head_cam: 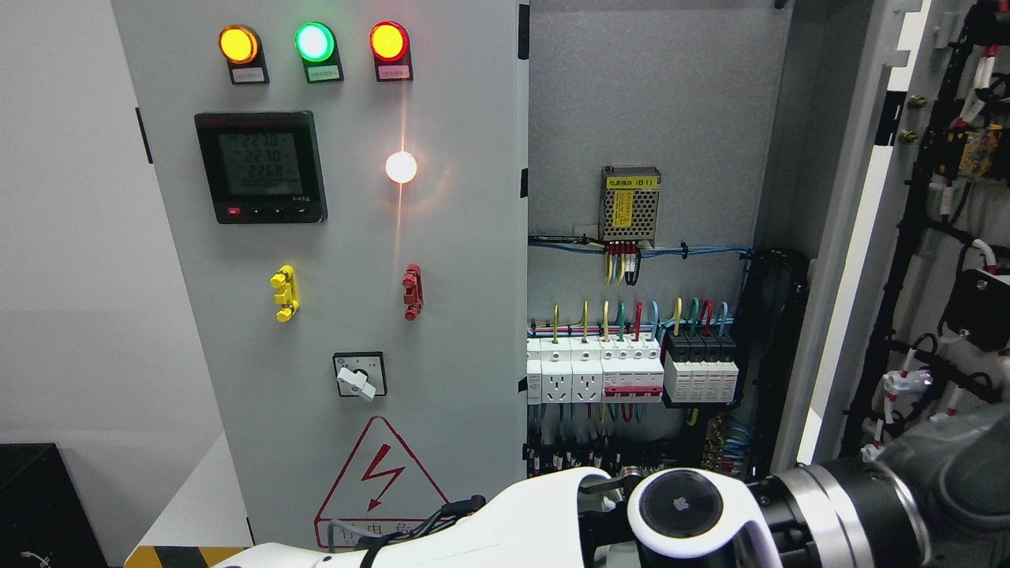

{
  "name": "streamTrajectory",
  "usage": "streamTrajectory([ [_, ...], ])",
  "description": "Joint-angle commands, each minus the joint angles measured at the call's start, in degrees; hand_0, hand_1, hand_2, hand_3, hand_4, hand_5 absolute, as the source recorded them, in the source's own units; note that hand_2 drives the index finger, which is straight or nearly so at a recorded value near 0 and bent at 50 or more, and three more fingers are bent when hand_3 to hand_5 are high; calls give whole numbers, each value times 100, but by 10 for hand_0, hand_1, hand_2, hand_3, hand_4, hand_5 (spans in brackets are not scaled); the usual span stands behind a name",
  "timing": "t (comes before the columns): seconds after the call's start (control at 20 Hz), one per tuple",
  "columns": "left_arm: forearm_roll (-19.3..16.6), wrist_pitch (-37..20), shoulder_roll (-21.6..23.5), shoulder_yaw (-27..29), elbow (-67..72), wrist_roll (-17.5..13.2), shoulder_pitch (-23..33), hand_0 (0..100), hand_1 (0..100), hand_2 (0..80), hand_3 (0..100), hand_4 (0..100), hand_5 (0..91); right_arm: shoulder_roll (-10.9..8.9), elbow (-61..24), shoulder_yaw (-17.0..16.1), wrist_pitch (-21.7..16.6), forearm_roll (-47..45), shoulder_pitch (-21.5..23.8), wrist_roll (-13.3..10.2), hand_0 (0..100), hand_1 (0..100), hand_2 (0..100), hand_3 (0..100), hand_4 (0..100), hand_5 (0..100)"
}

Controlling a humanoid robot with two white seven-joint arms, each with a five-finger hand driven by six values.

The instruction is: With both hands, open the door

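Grey cabinet steel fills the view, with pale wall at the left. Nearest, along the bottom edge, a single arm, white then black and silver past its joint, reaches from the lower left to the lower right. Neither hand shows, so I cannot tell whether either is wide, narrow or holding anything. Beyond them, the right door (pixel 852 237) stands swung open at the right, edge-on, baring breakers (pixel 623 371) and a power supply (pixel 629 205). The left door (pixel 442 237), carrying indicator lamps (pixel 314 42) and a meter (pixel 260 166), looks shut. I judge it best to finish by pushing the open door steadily outward, keeping both arms clear of the wiring.
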Motion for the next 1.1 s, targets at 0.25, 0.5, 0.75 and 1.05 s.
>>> streamTrajectory([
  [0.25,4,-25,-272,-79,332,4,32,0,0,0,0,0,0,0,0,-1,3,0,0,-23,192,0,0,0,0,0],
  [0.5,13,-34,544,0,-528,4,120,0,0,0,0,0,0,0,0,-1,3,0,0,-23,192,0,0,0,0,0],
  [0.75,48,-34,1450,228,-1328,4,331,0,0,0,0,0,0,0,0,-1,3,0,0,-23,192,0,0,0,0,0],
  [1.05,57,-69,2741,369,-2234,-5,840,0,0,0,0,0,0,0,0,-1,3,0,0,-23,192,0,0,0,0,0],
])
